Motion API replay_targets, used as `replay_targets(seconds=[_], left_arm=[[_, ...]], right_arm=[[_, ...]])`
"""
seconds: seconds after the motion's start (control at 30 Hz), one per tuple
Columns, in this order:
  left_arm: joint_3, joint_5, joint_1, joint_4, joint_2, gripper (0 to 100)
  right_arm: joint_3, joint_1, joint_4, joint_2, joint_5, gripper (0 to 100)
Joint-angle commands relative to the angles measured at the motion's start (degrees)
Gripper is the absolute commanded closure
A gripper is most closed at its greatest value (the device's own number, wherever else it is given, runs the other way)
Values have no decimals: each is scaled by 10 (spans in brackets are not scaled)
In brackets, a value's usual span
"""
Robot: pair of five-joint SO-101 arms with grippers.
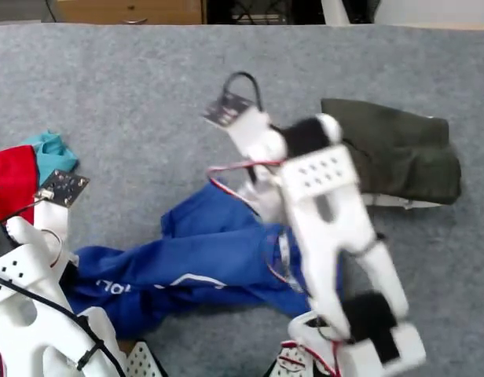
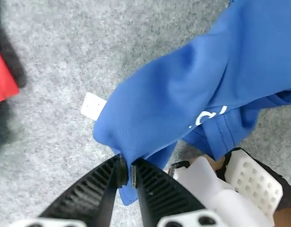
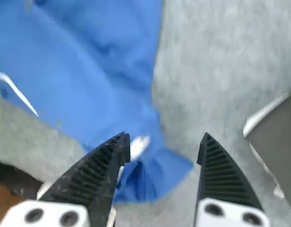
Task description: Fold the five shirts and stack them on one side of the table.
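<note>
A crumpled blue shirt lies across the grey table's near middle. My left gripper is shut on an edge of the blue shirt, close to the left arm at the near left. My right gripper is open and hovers over the other end of the blue shirt, with nothing between its fingers. A folded dark green shirt rests at the far right. A red shirt and a teal shirt lie bunched at the left edge.
The right arm stretches over the table's middle and hides part of the blue shirt. A small white tag lies on the grey table near the left gripper. Wooden furniture stands beyond the far edge.
</note>
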Motion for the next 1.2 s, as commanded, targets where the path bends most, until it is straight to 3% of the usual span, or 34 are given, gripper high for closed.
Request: replay_targets(seconds=[0.0, 0.2, 0.4, 1.17], left_arm=[[-4, -5, 1, -5, -8, 971], [-4, -5, 1, -5, -8, 971], [-3, -5, 0, -10, -8, 971], [1, -5, -29, -29, -8, 971]], right_arm=[[-136, -40, 1, 122, -53, 755], [-341, -55, 4, 348, -99, 755], [-427, -56, 4, 491, -139, 754], [-469, -77, -40, 582, -182, 755]])
